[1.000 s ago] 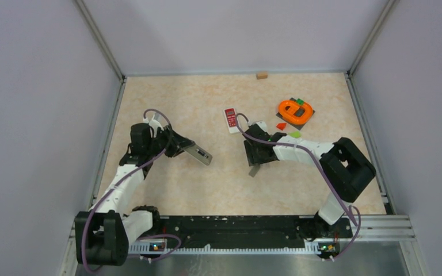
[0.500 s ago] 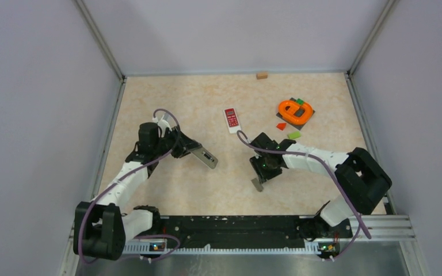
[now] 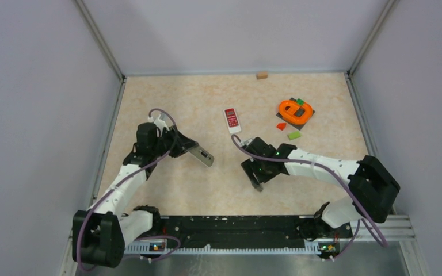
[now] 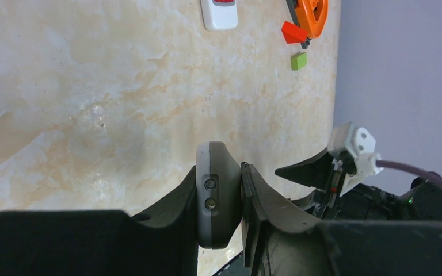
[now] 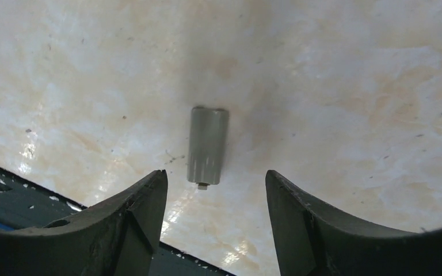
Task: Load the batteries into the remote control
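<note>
Right wrist view shows the right tool spread wide and empty, its fingers on either side of a small grey oblong piece that lies loose on the surface, touching neither. This piece sits nearer than the grey remote control and to its right. The left tool clamps that remote tightly by its sides. Beyond the grey remote control, to its right, lies a white-and-red remote; farther right sits an orange ring.

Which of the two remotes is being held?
The grey remote, clamped in the left gripper; the white remote with the red top lies free on the table, farther back.
</note>
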